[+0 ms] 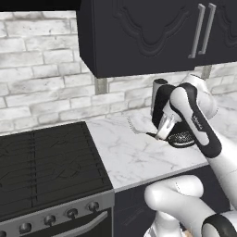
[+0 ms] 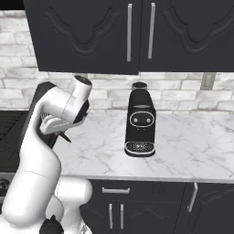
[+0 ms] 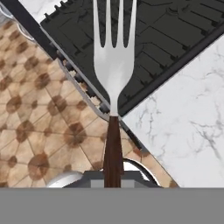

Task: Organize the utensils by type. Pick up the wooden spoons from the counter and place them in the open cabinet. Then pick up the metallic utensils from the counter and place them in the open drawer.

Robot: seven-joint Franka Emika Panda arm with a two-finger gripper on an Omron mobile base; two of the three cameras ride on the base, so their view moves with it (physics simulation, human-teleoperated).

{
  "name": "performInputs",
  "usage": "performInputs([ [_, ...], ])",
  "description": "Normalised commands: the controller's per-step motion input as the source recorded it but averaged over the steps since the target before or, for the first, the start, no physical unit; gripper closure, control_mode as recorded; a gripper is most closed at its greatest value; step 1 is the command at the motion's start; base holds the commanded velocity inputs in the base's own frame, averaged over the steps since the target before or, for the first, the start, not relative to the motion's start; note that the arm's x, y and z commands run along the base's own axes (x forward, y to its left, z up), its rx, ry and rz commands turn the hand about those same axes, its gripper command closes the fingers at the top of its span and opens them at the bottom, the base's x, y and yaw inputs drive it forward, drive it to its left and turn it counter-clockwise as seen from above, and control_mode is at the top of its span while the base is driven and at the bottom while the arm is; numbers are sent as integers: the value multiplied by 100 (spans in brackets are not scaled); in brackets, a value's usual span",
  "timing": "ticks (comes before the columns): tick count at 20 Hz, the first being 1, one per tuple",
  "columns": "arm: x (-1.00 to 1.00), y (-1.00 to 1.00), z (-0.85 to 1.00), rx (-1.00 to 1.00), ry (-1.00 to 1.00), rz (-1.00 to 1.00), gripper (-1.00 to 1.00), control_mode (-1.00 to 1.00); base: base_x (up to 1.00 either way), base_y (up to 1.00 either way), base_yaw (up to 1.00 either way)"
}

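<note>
Above the stove edge, the jaws are clamped on the dark handle of the silver fork (image 3: 113, 65), a light, stiff, slippery thing best gripped mid-handle.
</note>
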Motion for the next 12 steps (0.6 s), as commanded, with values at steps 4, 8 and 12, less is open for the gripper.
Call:
performInputs([
  [4,-34,-16,4,-2,-8,0,100,-100,0,0,0],
  [8,-22,-1,0,0,-13,0,100,-100,0,0,0],
  [12,-1,0,0,0,-3,0,100,-100,0,0,0],
])
